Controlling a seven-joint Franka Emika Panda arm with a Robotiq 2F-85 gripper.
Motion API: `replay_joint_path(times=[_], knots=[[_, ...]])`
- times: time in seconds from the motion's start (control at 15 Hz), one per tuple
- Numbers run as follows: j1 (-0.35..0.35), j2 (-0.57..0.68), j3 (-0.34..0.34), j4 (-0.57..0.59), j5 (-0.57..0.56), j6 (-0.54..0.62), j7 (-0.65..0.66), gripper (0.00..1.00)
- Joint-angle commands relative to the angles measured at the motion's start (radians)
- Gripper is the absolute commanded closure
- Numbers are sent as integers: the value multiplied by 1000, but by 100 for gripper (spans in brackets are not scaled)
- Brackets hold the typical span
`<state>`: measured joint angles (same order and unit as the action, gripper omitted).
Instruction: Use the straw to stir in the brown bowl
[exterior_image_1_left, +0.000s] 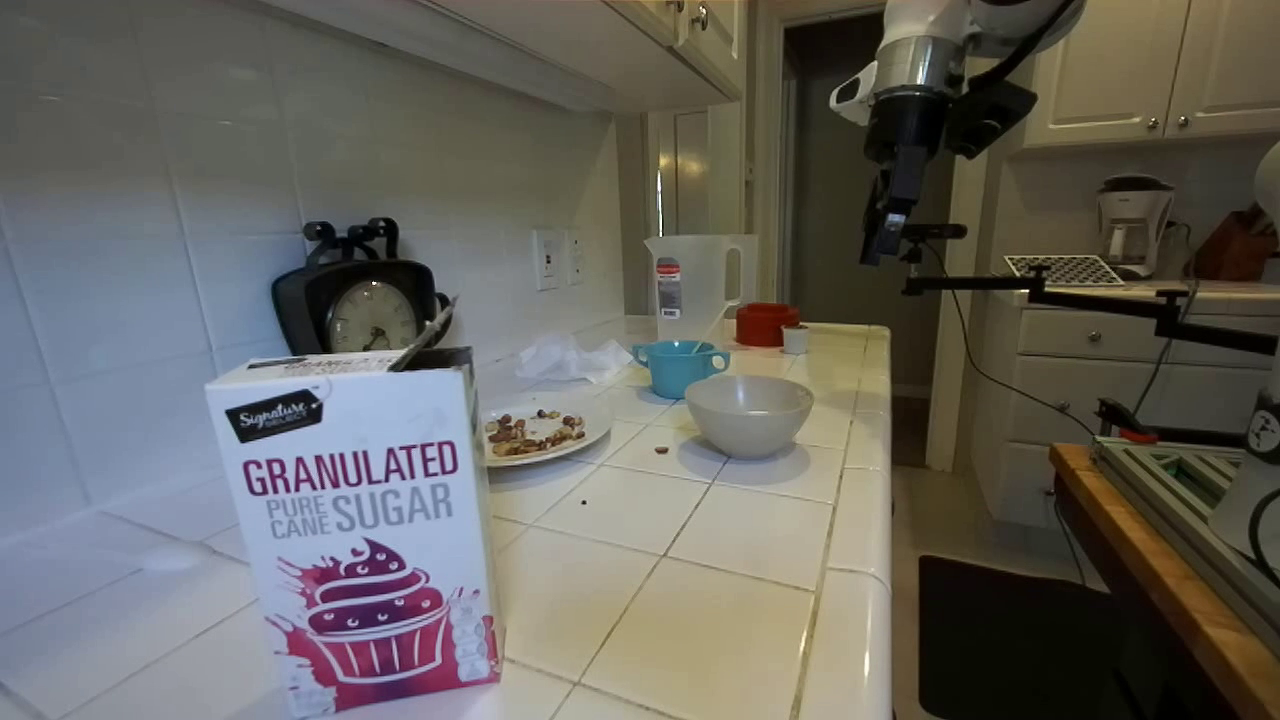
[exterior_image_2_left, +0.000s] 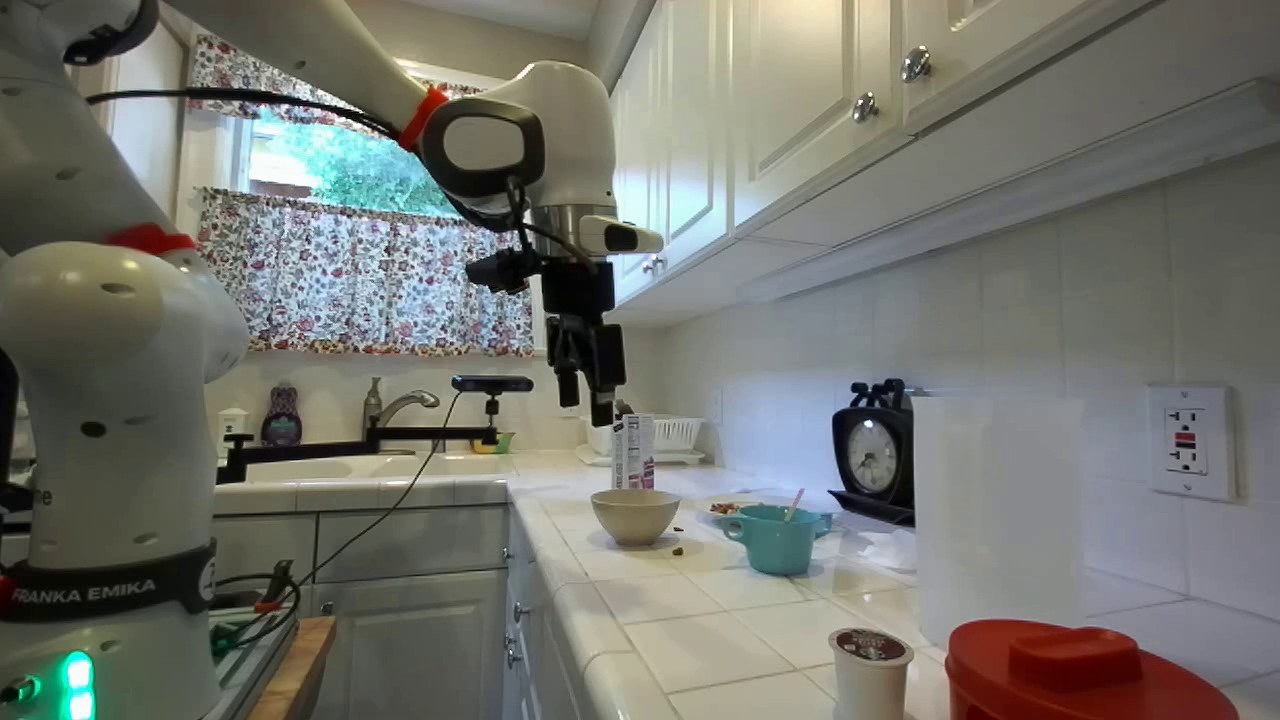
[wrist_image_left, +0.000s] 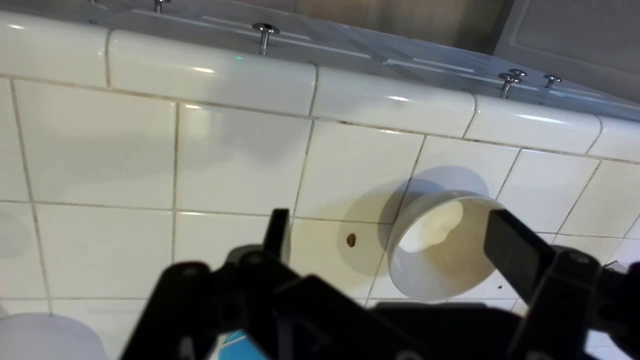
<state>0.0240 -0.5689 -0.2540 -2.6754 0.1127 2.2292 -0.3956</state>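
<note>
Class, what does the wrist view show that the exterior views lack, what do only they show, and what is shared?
Only the wrist view: a green glint on the counter edge and a bright white patch inside the pale bowl.
Only the exterior views: the black-framed dial and red container.
Shared: pale bowl, blue cup, open hand.

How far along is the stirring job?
Done: nothing visible; the straw-like stick leans in the blue cup. In hand: nothing; the gripper hangs open and empty, clear of the counter. Left: likely grasping the stick and stirring; the brown bowl is the pale tan bowl.
</note>
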Motion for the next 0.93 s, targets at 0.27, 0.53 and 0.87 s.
replay_joint_path(times=[0.27, 0.53, 0.87], knots=[[-14, 148, -39, 127, 67, -21, 24, 0], [-13, 1, 13, 2, 8, -4, -6, 0], [-13, 1, 13, 2, 8, -4, -6, 0]])
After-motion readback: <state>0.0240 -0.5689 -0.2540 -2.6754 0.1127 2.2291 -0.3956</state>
